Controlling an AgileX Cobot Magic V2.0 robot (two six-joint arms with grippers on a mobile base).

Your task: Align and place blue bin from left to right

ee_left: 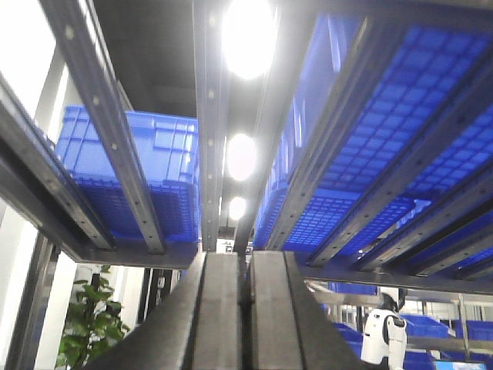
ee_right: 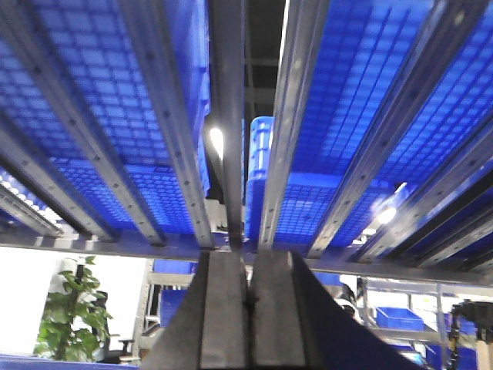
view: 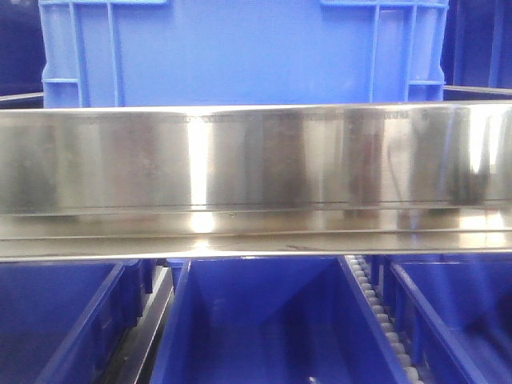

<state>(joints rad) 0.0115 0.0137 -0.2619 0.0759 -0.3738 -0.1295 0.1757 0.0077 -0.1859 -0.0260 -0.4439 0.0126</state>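
Observation:
The blue bin (view: 240, 52) stands on the upper shelf level, behind a shiny steel rail (view: 256, 160) that hides its lower part. Neither gripper shows in the front view. Both wrist views look up at the underside of the shelf rails. My left gripper (ee_left: 248, 258) is shut, its fingers pressed together with nothing between them, below the gap between two blue bins (ee_left: 123, 169) (ee_left: 400, 123). My right gripper (ee_right: 248, 258) is also shut and empty, under the rails that carry blue bins (ee_right: 100, 100) (ee_right: 370, 92). Which of these is the bin of the front view I cannot tell.
Darker blue bins (view: 264, 320) (view: 56, 320) sit on the lower level, with a roller track (view: 376, 312) between two of them. Grey steel rails (ee_left: 212, 116) (ee_right: 227, 116) run overhead. A potted plant (ee_left: 85, 324), a white robot (ee_left: 385, 335) and more shelving stand beyond.

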